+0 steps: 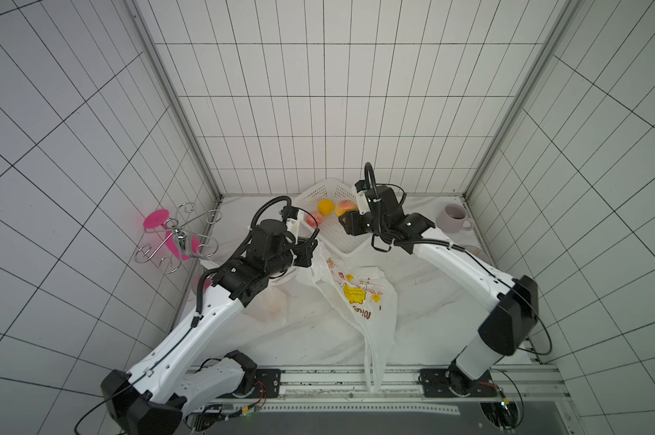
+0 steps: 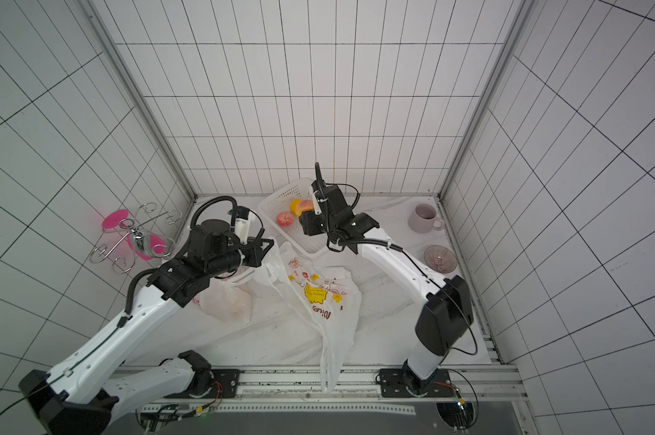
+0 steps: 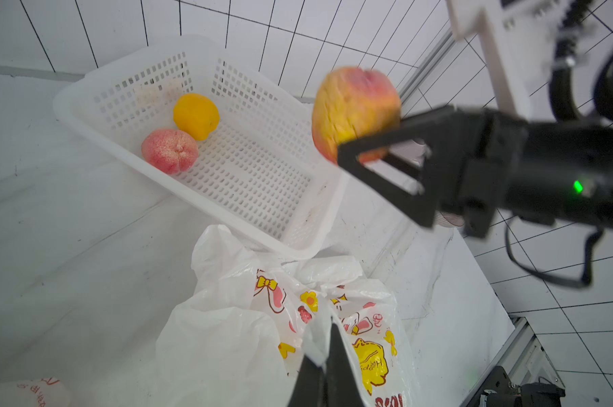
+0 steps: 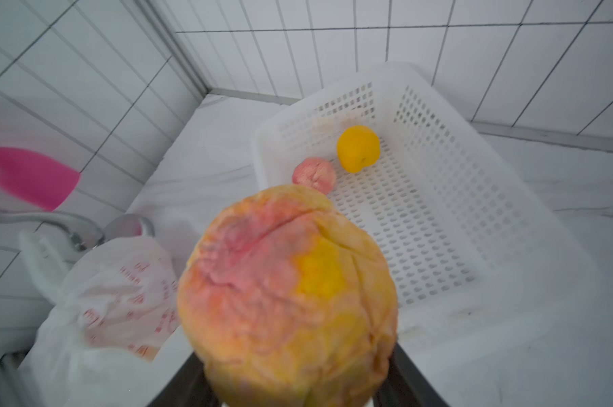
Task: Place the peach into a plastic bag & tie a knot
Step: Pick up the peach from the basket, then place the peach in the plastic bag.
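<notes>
Right claw [image 3: 359, 134] pinches the peach [image 4: 287, 292] above the basket [image 3: 298, 243], left claw [image 3: 329, 338] clamps the bag [image 3: 227, 334] edge; next, probably carry it across into the bag mouth.

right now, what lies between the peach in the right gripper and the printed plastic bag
The near rim of the white basket: in the left wrist view it sits between the held peach and the printed plastic bag.
</notes>
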Controlling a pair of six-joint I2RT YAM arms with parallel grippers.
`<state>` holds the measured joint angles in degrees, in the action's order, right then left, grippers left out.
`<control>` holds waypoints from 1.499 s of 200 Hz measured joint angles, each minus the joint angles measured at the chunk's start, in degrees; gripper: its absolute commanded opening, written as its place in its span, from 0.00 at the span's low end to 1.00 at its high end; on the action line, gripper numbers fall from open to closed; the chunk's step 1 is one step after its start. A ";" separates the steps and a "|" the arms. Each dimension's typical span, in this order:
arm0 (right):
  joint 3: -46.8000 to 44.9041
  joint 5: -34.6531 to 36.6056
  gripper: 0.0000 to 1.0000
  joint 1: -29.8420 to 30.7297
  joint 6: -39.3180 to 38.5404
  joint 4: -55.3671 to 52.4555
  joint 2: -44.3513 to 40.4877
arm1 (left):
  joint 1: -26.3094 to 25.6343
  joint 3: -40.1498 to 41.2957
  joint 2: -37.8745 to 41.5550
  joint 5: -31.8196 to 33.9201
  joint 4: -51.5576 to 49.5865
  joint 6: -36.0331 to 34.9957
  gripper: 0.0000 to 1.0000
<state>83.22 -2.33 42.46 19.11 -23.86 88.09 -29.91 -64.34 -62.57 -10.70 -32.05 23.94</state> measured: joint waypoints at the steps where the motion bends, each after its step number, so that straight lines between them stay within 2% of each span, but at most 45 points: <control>1: -0.48 0.00 0.39 0.28 0.11 -0.04 -0.48 | 0.04 -0.11 -0.11 -0.09 0.00 0.00 0.00; 23: -11.17 -0.66 0.31 8.02 1.95 -3.72 -12.70 | 0.31 -2.82 -2.38 -2.23 0.15 0.04 0.00; 47: -13.99 -1.25 0.24 13.99 3.32 -10.64 -21.27 | -0.07 -5.22 -3.72 -4.26 -0.15 0.07 0.00; 68: -13.88 -1.36 0.20 18.38 4.07 -13.97 -24.92 | -1.68 -8.15 -4.98 -5.40 -0.76 0.04 0.00; 91: -13.92 -2.80 0.18 21.03 5.33 -15.15 -24.24 | -4.28 -10.34 -5.46 -6.71 -1.31 0.17 0.00; 119: -15.63 -3.72 0.15 19.58 7.08 -12.07 -22.77 | -5.97 -10.78 -5.05 -8.81 -2.03 0.50 0.00; 137: -19.45 -5.79 0.14 15.21 9.09 -8.59 -23.43 | -6.01 -10.75 -4.42 -11.13 -3.02 0.48 0.00; 162: -23.26 -9.49 0.14 9.44 11.41 -5.18 -23.54 | -6.03 -9.53 -2.73 -16.39 -3.30 0.50 0.00; 189: -25.27 -12.04 0.14 7.69 13.09 -1.88 -22.71 | -6.03 -6.49 -1.33 -22.67 -1.95 1.75 0.00; 219: -26.82 -11.04 0.19 6.91 14.38 -0.72 -21.03 | -6.05 -5.57 -1.31 -27.91 0.87 4.28 0.00; 264: -31.06 6.71 0.34 10.36 11.43 2.47 -11.80 | -6.25 0.96 -0.55 -32.26 15.74 14.97 0.00; 275: -32.02 9.75 0.43 10.58 10.88 2.78 -8.24 | -6.27 2.60 -0.55 -32.48 18.21 17.07 0.00; 286: -32.46 12.00 0.58 10.43 10.23 3.04 -5.05 | -6.23 3.56 -0.50 -32.41 19.06 18.27 0.00; 300: -32.52 12.96 0.72 10.10 9.03 3.21 -2.60 | -5.22 4.70 -0.15 -32.44 19.87 19.21 0.00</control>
<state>50.70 10.63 52.56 28.14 -20.64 85.49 -35.14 -59.64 -62.72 -43.13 -12.19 43.16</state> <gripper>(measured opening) 0.634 0.046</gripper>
